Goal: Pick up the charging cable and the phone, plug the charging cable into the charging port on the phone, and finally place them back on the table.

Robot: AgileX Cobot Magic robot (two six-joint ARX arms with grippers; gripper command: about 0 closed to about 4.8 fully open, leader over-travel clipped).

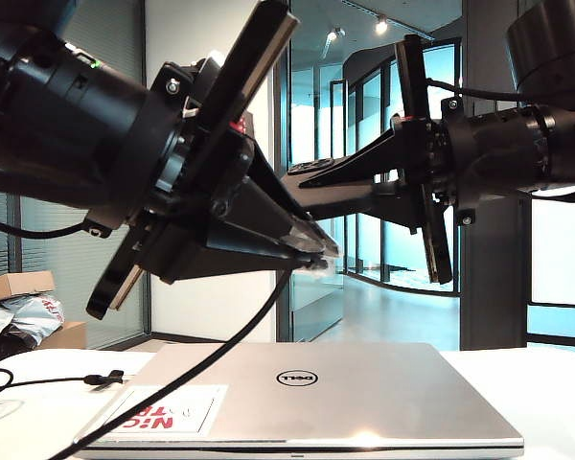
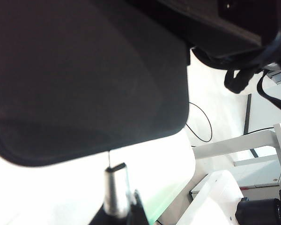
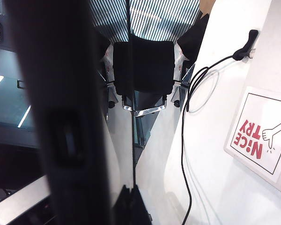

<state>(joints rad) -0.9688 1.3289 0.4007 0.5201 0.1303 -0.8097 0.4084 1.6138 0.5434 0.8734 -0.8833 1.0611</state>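
Left hand (image 1: pixel 311 254), close to the camera and above the tabletop (image 1: pixel 556 402), is clenched on the silver plug (image 2: pixel 114 187) of the charging cable (image 1: pixel 187 379). Its wrist view cuts off most of the fingers. The right hand (image 1: pixel 311 190) reaches in from the right and meets it tip to tip, grasping the phone (image 2: pixel 84 75). From outside, the phone is hard to tell from the dark fingers. In the left wrist view it is a large black slab with the plug's thin tip at its edge; whether the tip is seated cannot be told. In the right wrist view the phone is a blurred dark band. The cord hangs to the left across the closed silver laptop (image 1: pixel 364 393) with its red-and-white sticker (image 1: pixel 168 410), and the strap (image 1: pixel 103 379) lies on the tabletop beyond.
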